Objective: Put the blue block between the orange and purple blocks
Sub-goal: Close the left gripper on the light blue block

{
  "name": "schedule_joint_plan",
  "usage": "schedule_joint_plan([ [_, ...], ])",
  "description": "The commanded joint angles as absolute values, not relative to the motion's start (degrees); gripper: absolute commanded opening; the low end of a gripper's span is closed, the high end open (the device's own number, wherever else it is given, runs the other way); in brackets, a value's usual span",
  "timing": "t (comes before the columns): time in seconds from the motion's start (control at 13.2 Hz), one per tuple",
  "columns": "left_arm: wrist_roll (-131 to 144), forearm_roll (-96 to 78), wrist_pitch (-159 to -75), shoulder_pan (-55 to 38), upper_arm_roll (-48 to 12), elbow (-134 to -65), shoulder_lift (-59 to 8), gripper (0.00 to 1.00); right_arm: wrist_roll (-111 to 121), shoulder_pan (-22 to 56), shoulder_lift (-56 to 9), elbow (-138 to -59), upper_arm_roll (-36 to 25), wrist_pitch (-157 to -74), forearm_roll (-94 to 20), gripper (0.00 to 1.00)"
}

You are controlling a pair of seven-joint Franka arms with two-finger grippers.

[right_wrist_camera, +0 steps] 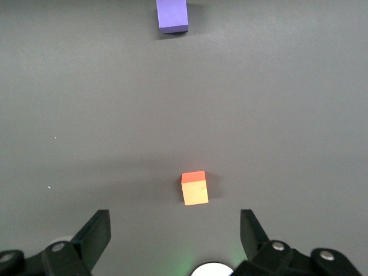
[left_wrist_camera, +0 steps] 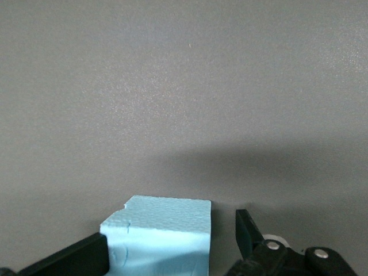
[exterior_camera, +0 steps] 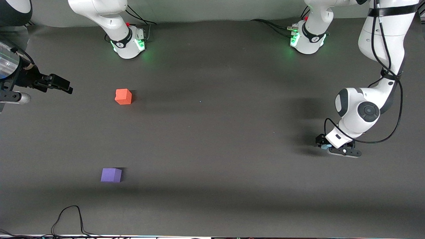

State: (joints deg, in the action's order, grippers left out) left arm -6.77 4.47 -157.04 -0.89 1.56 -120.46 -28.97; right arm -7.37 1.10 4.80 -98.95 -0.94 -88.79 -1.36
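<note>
Under left gripper point(left_wrist_camera: 172, 253), blue block point(left_wrist_camera: 164, 230) mostly hidden.

Even overhead light, soft shadows, sharp focus

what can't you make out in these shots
- Blue block: in the left wrist view the bottom edge cuts it off; in the front view the left gripper covers nearly all of it.
- Whether that gripper's open fingers touch the block: cannot tell; a gap shows at one side.
- Right gripper: waits over the table's end by the orange block; the front view's edge cuts off its arm.
- Purple block: partly cut off in the right wrist view.
</note>
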Motion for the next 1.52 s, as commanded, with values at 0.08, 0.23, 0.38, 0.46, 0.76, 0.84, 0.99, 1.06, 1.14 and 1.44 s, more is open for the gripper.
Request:
schedule_joint_plan([
  [0.08,-6.77,5.01,-157.94,-0.97,1.93,-121.73,-28.65,1.00,-6.50,1.32,5.10,-98.96,-1.41,-88.42,-2.37,1.00],
  [0.23,-6.42,5.01,-158.03,-0.97,1.93,-121.82,-29.00,1.00,-6.42,1.32,5.10,-98.96,-1.41,-88.42,-2.37,1.00],
  [0.38,-6.50,5.01,-158.47,-0.97,1.93,-121.82,-29.44,1.00,-6.42,1.32,5.10,-98.96,-1.41,-88.42,-2.37,1.00],
  [0.46,-6.50,5.01,-158.47,-0.97,1.93,-121.73,-29.44,1.00,-6.42,1.32,5.10,-98.96,-1.41,-88.42,-2.37,1.00],
  [0.76,-6.42,5.01,-158.47,-0.97,1.93,-121.73,-29.36,1.00,-6.42,1.32,5.10,-98.96,-1.41,-88.42,-2.37,1.00],
  [0.84,-6.42,5.01,-158.47,-0.97,1.93,-121.73,-29.36,0.99,-6.42,1.32,5.10,-98.96,-1.41,-88.42,-2.37,1.00],
  [0.99,-6.07,5.01,-158.47,-0.97,1.93,-121.73,-29.36,0.52,-6.42,1.32,5.10,-98.96,-1.41,-88.42,-2.37,1.00],
  [1.06,-5.98,5.01,-158.38,-0.97,1.93,-121.73,-29.36,0.41,-6.42,1.32,5.10,-98.96,-1.41,-88.42,-2.37,1.00],
  [1.14,-5.98,5.01,-158.38,-0.97,1.93,-121.73,-29.36,0.41,-6.42,1.32,5.10,-98.96,-1.41,-88.42,-2.37,1.00],
  [1.44,-5.80,5.01,-158.38,-0.97,1.93,-121.73,-29.36,0.41,-6.42,1.32,5.10,-98.96,-1.41,-88.42,-2.37,1.00],
])
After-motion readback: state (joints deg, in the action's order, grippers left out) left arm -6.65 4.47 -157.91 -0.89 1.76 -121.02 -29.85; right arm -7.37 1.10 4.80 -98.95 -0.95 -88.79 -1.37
